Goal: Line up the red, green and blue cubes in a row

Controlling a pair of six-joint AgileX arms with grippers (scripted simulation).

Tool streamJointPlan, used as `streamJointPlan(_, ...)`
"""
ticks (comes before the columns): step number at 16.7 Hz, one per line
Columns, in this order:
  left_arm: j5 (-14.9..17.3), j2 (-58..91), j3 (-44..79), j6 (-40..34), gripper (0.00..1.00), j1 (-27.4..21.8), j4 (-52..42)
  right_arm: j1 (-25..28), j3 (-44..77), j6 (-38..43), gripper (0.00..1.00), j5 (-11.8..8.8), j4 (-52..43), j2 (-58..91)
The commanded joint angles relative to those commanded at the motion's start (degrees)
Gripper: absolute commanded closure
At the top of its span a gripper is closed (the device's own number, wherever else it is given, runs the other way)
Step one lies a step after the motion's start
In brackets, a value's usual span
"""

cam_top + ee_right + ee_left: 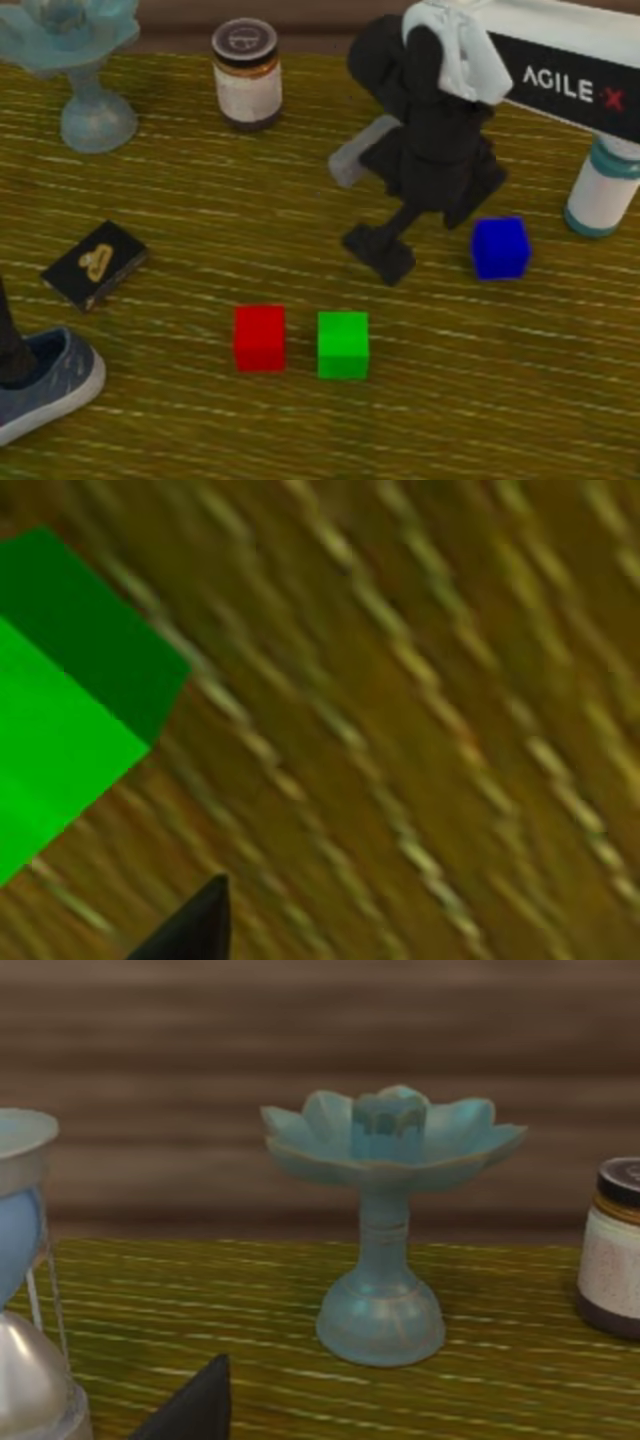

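From above, the red cube (259, 338) and the green cube (343, 344) sit just beside each other near the middle of the woven yellow surface (200, 200), while the blue cube (500, 247) lies apart, up and to the right. The right end effector (385, 250) hangs over the surface between the green and blue cubes, holding nothing; whether its fingers are spread I cannot tell. A lidded white jar (246, 74) stands at the far edge, its contents hidden, and a white bottle (603, 192) stands by the right arm; a black box (95, 263) and a shoe (45, 380) lie at the left. The left arm's wrist view shows a blue-green pedestal dish (385, 1220) that looks empty, the jar, and a hourglass-like object (25, 1290); of its own end effector only a dark finger tip is visible. The right wrist view looks down on the green cube close by and bare mat. The cubes look rigid, light and flat-faced, so pinching two opposite side faces should hold the blue one squarely.
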Motion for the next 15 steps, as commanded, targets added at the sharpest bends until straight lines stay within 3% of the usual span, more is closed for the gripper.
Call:
streamJointPlan(4,0.0,0.0,0.0,0.0,0.00,0.0,0.0,-7.6,-0.5,18.0,0.00,0.1,0.4,0.4)
streamJointPlan(7,0.0,0.0,0.0,0.0,0.00,0.0,0.0,-11.7,-0.5,25.9,0.00,0.2,1.0,0.1)
streamJointPlan(15,0.0,0.0,0.0,0.0,0.00,0.0,0.0,-13.0,-1.2,28.2,0.00,0.2,2.2,0.2)
